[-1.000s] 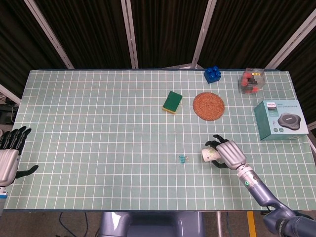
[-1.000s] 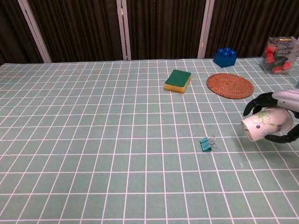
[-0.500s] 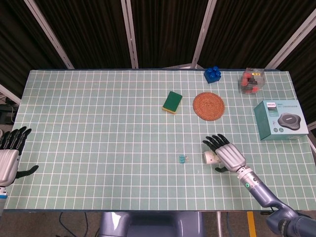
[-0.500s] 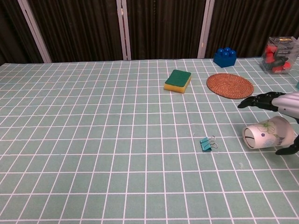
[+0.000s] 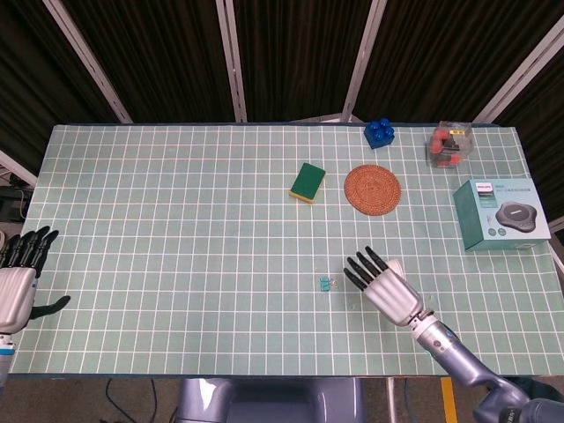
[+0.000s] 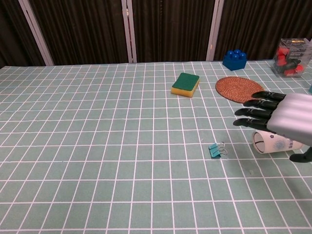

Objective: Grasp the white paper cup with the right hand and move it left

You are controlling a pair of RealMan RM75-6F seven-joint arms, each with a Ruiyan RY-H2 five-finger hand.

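Note:
The white paper cup [image 6: 273, 143] lies on its side on the table, its mouth facing left; the head view shows only a sliver of the cup [image 5: 394, 266] behind the hand. My right hand [image 6: 282, 115] hovers above it with fingers stretched out flat and apart, holding nothing; in the head view this hand [image 5: 385, 286] covers most of the cup. My left hand [image 5: 16, 280] rests open off the table's left front edge, far from the cup.
A teal binder clip [image 6: 215, 150] lies just left of the cup. Behind it are a woven coaster [image 6: 240, 89], a green-and-yellow sponge [image 6: 185, 84], a blue brick [image 6: 234, 59], a clear box of red parts [image 6: 291, 57] and a teal carton [image 5: 500, 213].
My right hand let go of the cup, which dropped to lie on the table. The hand then rose and spread flat above it.

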